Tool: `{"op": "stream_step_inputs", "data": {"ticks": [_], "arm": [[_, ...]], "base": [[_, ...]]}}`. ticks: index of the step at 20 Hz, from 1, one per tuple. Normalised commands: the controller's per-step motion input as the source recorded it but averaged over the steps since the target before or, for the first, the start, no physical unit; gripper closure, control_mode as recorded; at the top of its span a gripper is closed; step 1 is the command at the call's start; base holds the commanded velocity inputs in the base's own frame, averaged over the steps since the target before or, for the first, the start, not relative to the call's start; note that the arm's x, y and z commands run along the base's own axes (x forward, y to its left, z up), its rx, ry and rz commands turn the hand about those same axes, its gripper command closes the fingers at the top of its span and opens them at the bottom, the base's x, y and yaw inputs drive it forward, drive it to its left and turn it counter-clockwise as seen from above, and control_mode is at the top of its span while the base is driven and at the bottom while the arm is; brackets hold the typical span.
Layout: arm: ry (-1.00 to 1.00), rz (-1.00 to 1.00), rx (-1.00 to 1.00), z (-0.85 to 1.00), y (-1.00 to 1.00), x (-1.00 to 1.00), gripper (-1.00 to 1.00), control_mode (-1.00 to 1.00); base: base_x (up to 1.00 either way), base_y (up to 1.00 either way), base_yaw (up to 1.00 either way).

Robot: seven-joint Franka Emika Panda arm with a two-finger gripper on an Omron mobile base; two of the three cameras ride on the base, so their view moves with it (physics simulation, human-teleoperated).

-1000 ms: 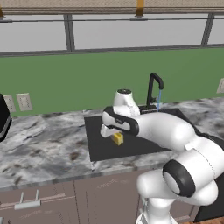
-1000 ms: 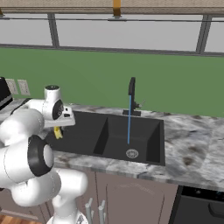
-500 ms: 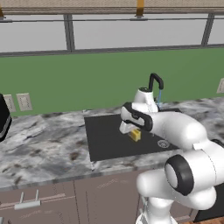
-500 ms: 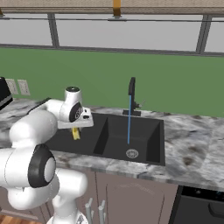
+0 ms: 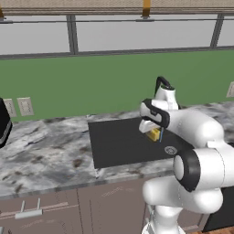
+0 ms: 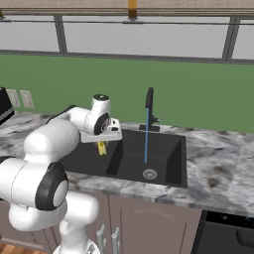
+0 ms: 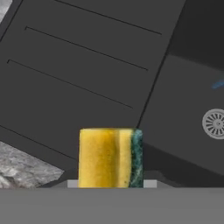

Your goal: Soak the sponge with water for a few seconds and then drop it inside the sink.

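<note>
at centre frame, the hand (image 6: 101, 147) grips the sponge (image 6: 102, 148) over the sink (image 6: 163, 168), short of the water (image 6: 146, 136); soaking and dropping remain.

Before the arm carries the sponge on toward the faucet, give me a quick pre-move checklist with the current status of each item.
1. Sponge held in the pincer: ok.
2. Water running from the faucet: ok.
3. Sponge under the stream: not ok, it hangs to the left of it in the right base view.
4. Sponge above the sink: ok, over the ridged left part.
5. Drain unblocked: ok.
6. Sponge already wet: cannot tell.
</note>
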Motion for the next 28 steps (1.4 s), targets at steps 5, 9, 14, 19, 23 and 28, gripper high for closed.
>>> {"op": "stream_step_inputs", "data": {"ticks": [5, 9, 14, 19, 23, 28], "arm": [[0.0, 0.0, -0.03, 0.02, 0.0, 0.02, 1.0, -1.0], [-0.09, 0.02, -0.19, 0.0, 0.0, 0.38, 1.0, -1.0], [-0.15, 0.01, -0.19, 0.0, -0.07, 0.24, 1.0, -1.0], [-0.16, 0.0, -0.14, 0.0, -0.22, 0.11, 1.0, -1.0], [-0.12, 0.0, -0.13, 0.0, -0.27, 0.06, 1.0, -1.0], [-0.11, 0.0, -0.13, 0.0, -0.2, 0.02, 1.0, -1.0]], "base": [[0.0, 0.0, 0.0], [0.0, 0.0, 0.0], [0.0, 0.0, 0.0], [0.0, 0.0, 0.0], [0.0, 0.0, 0.0], [0.0, 0.0, 0.0]]}}
